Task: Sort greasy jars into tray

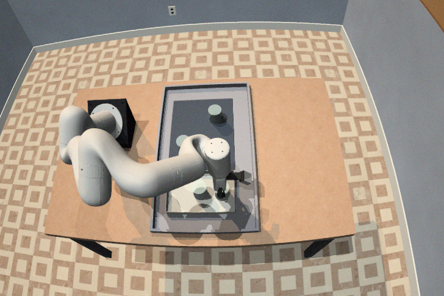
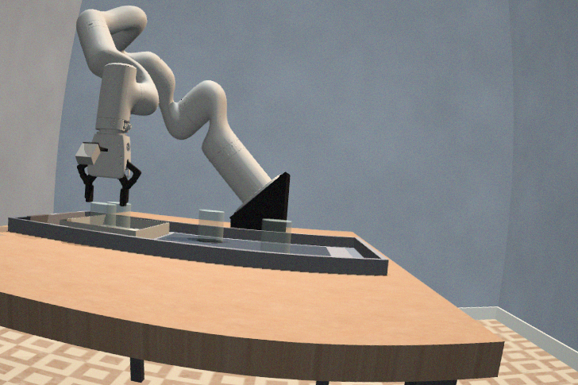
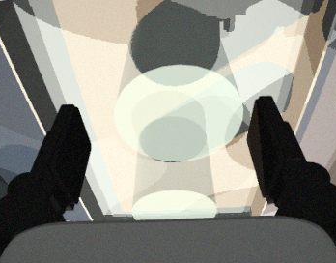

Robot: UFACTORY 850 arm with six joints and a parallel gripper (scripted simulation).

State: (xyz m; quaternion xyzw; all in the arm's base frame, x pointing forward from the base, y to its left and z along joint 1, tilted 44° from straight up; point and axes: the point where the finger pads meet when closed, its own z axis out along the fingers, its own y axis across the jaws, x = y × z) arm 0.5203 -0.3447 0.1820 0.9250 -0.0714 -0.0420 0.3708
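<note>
My gripper (image 1: 221,193) (image 2: 106,201) (image 3: 167,121) is open, fingertips around the top of a jar (image 2: 101,215) (image 3: 182,92) in the cream tray (image 1: 175,205) (image 2: 156,230), with a gap on both sides in the wrist view. This jar looks upright; its contact with the tray floor is hard to see. A second jar (image 1: 200,190) (image 2: 123,215) (image 3: 174,205) stands beside it in the tray. On the dark mat (image 1: 189,113) stand a third jar (image 1: 214,110) (image 2: 276,235) at the far right and a fourth jar (image 1: 182,141) (image 2: 210,225), partly hidden by the arm in the top view.
The grey steel top (image 1: 243,116) has a raised rim (image 2: 261,263) around the mat and tray. It lies on a wooden table (image 1: 294,149) (image 2: 279,306). The black arm base (image 1: 129,120) (image 2: 271,208) stands beside it. The arm reaches over the steel top near the fourth jar.
</note>
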